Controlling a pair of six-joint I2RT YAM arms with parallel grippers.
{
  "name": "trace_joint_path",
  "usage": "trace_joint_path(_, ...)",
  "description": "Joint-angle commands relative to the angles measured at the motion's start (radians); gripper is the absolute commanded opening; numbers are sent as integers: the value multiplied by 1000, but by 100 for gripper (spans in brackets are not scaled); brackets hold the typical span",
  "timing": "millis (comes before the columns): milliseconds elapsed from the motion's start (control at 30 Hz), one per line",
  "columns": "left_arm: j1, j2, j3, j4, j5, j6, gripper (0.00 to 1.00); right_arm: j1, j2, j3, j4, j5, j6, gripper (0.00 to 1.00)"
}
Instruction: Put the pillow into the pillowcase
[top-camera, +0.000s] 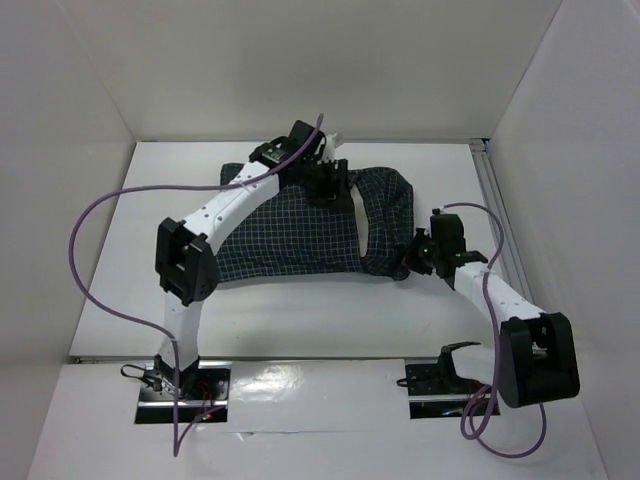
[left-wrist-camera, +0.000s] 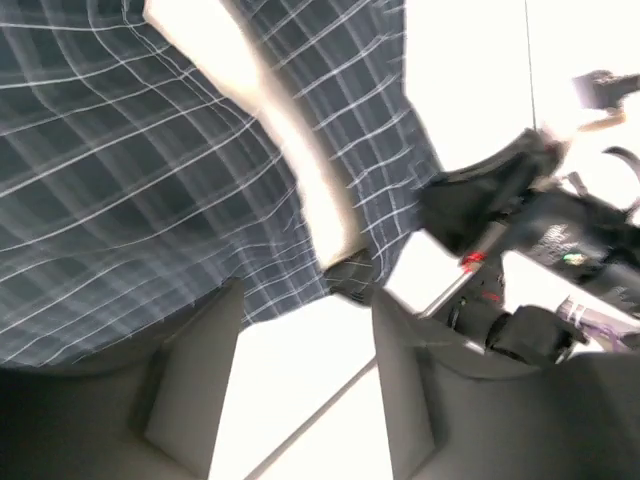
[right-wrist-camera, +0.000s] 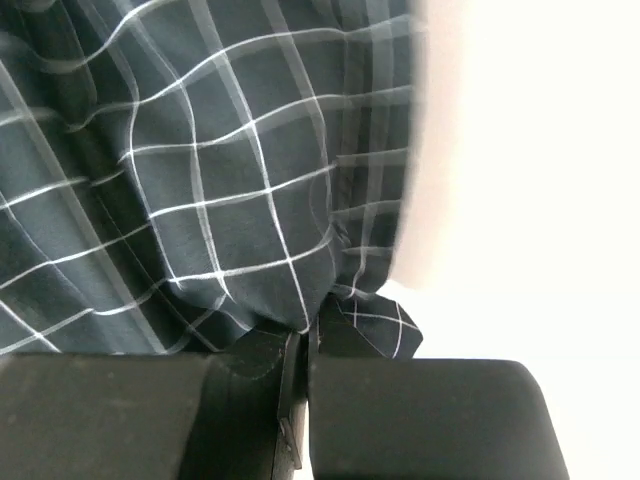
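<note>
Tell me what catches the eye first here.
The dark checked pillowcase sprawls across the table, and a cream strip of the pillow shows through its opening. The right hand pinches the case's near right corner, while the left hand hovers open near its far edge.

My left arm (top-camera: 235, 200) reaches far forward, elbow raised; the left claw (left-wrist-camera: 305, 320) gapes, fingers apart. My right arm (top-camera: 490, 292) angles inward, the right claw (right-wrist-camera: 303, 345) pinched tight on the pillowcase (right-wrist-camera: 200, 180) edge.

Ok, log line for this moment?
pillow inside pillowcase, showing at opening | left fingers open, empty | right fingers shut on pillowcase corner
</note>
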Motion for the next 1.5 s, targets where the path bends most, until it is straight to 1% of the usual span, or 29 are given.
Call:
trace_joint_path(0, 75, -146, -141, -29, -71, -13, 69, -54, -62, 17, -27, 86, 15, 0)
trace_joint_path(33, 151, -212, -227, -6, -104, -26, 69, -63, -74, 17, -15, 95, 15, 0)
trace_joint_path(67, 197, -283, -316, 13, -154, -68, 71, -74, -83, 17, 2, 95, 15, 1)
trace_joint_path(100, 245, -426, -501, 48, -180, -99, 78, -74, -83, 17, 12, 77, 15, 10)
trace_joint_path(133, 352, -496, -591, 48, -197, -133, 78, -74, -63, 17, 12, 61, 5, 27)
trace_joint_path(167, 403, -565, -677, 70, -223, -168, 79, -74, -48, 31, 22, 45, -9, 49)
trace_joint_path(200, 450, -696, -836, 85, -234, -229, 86, -74, -30, 46, 5, 35, -32, 73)
trace_joint_path(267, 550, -817, -975, 135, -266, -285, 90, -83, -5, 68, -7, 35, -43, 81)
trace_joint_path(333, 589, -904, -1102, 165, -300, -329, 93, -94, -5, 68, -18, 24, -52, 89)
trace_joint_path(367, 625, -956, -1127, 165, -317, -339, 95, -94, -19, 68, -18, 9, -52, 91)
trace_joint_path(400, 644, -972, -1151, 165, -329, -339, 100, -94, -19, 59, -18, 9, -52, 93)
trace_joint_path(467, 702, -960, -1205, 195, -287, -311, 100, -94, -28, 59, -18, -11, -52, 94)
trace_joint_path(600, 702, -873, -1265, 257, -253, -265, 100, -94, -37, 59, -27, -20, -52, 95)
trace_joint_path(633, 702, -830, -1276, 284, -244, -265, 100, -94, -37, 59, -37, -20, -52, 95)
trace_joint_path(733, 702, -791, -1339, 372, -182, -254, 100, -103, -46, 49, -47, -20, -52, 95)
trace_joint_path(833, 702, -770, -1350, 396, -201, -267, 100, -103, -56, 49, -67, -20, -61, 96)
trace_joint_path(900, 702, -759, -1382, 454, -201, -267, 100, -103, -68, 37, -78, -20, -61, 96)
trace_joint_path(933, 702, -759, -1391, 471, -201, -267, 99, -103, -77, 37, -78, -20, -61, 98)
trace_joint_path(1000, 702, -738, -1391, 498, -201, -267, 96, -103, -77, 10, -78, -43, -52, 98)
trace_joint_path(1033, 702, -737, -1391, 514, -201, -267, 90, -103, -86, 9, -78, -55, -52, 98)
trace_joint_path(1100, 702, -737, -1400, 527, -201, -267, 83, -114, -86, -3, -78, -69, -52, 99)
trace_joint_path(1133, 702, -737, -1400, 536, -201, -267, 76, -114, -95, -13, -87, -69, -52, 99)
trace_joint_path(1167, 702, -737, -1400, 536, -210, -276, 59, -114, -106, -14, -98, -69, -52, 99)
trace_joint_path(1233, 702, -757, -1400, 536, -210, -285, 35, -114, -117, -23, -107, -60, -52, 99)
trace_joint_path(1267, 702, -767, -1400, 527, -210, -285, 25, -114, -128, -23, -107, -60, -52, 99)
trace_joint_path(1300, 702, -777, -1391, 518, -210, -296, 6, -114, -128, -23, -116, -60, -52, 99)
trace_joint_path(1333, 702, -788, -1391, 518, -210, -296, 0, -114, -128, -33, -116, -49, -52, 99)
trace_joint_path(1400, 693, -820, -1379, 504, -210, -296, 0, -114, -128, -43, -116, -49, -41, 99)
trace_joint_path(1467, 693, -848, -1379, 493, -198, -296, 0, -124, -137, -79, -97, -94, -41, 99)
